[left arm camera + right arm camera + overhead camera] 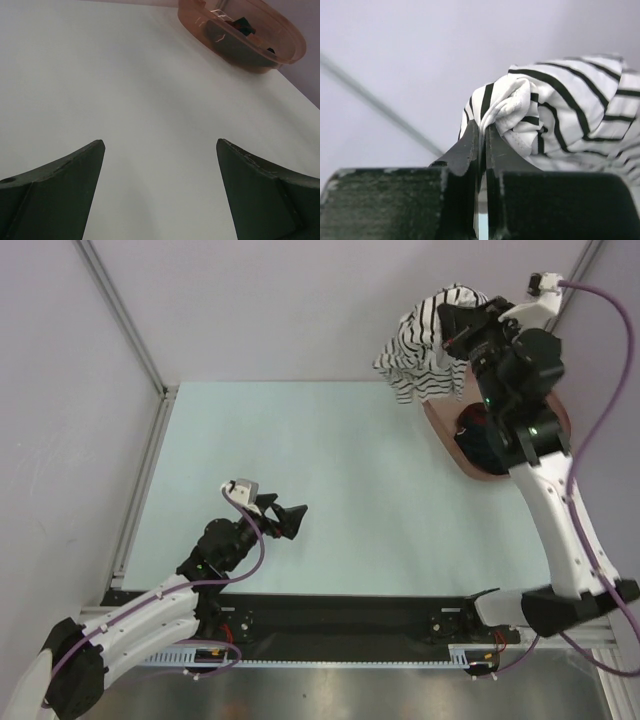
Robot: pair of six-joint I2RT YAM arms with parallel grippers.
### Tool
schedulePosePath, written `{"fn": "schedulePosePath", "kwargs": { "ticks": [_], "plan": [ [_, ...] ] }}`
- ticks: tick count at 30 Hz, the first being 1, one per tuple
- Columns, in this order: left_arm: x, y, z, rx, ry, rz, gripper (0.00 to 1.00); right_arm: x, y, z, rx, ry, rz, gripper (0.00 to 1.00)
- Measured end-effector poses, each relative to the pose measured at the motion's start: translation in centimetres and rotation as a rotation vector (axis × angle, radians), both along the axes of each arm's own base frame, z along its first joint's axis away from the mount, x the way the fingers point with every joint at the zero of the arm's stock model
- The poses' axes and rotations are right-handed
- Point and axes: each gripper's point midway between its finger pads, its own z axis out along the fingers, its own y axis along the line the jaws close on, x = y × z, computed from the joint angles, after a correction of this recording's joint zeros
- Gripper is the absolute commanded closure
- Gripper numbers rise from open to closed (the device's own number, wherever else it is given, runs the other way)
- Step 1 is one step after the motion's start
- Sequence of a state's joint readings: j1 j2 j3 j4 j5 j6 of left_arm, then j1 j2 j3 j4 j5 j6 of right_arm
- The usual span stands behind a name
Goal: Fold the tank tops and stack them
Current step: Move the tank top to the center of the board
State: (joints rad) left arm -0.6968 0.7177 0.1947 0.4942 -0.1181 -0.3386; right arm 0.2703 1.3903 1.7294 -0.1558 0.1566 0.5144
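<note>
Striped tank top [428, 338], white with thin black lines, hangs bunched in the air; in the top view it shows just past the far-left edge of the pink basin [443, 438], clear of its rim and of the table [340, 470]. The right gripper [482, 131] has it pinched: in the right wrist view the two dark fingers [465, 150] stand closed almost flat against each other with a wad of the cloth squeezed between their tips, and the rest of the garment drapes away to one side. The dark tank top [476, 436], with a bit of red showing, lies crumpled inside the basin, partly hidden by the right arm reaching over it. The left gripper [284, 519] sits low over the table well apart from the basin, toward the near left, its jaws spread wide and holding nothing; the left wrist view shows only bare table between them, with the basin far ahead
</note>
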Motion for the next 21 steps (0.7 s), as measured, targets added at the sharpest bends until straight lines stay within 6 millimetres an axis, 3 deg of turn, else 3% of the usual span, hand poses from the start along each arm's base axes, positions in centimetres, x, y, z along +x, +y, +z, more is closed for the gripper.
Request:
{"fn": "schedulePosePath", "kwargs": {
  "ticks": [2,4,7,9,11,15,17,21],
  "plan": [
    [0.0,0.0,0.0,0.000,0.000,0.001,0.00,-5.6,2.2,5.2,-0.002,-0.124,0.092,1.00],
    [0.0,0.1,0.0,0.000,0.000,0.006,0.00,-9.4,2.7,7.7,0.004,-0.187,0.141,1.00],
    [0.1,0.6,0.4,-0.007,-0.009,0.031,0.00,-13.3,2.1,9.2,0.019,-0.223,0.178,1.00],
    [0.2,1.3,1.1,-0.021,-0.026,0.061,0.00,-14.3,2.3,8.8,0.020,-0.211,0.206,1.00],
    [0.2,1.8,2.0,-0.041,-0.047,0.088,0.00,-14.0,3.0,6.9,0.008,-0.165,0.237,1.00],
    [0.4,2.9,3.0,-0.066,-0.073,0.143,0.00,-11.4,5.0,-0.3,-0.052,0.030,0.275,1.00],
    [0.6,3.2,3.0,-0.067,-0.072,0.164,0.00,-9.4,6.1,-4.5,-0.100,0.161,0.287,1.00],
    [1.0,3.9,1.9,-0.045,-0.040,0.210,0.00,-7.9,8.3,-10.1,-0.185,0.327,0.348,1.00]
  ]
}}
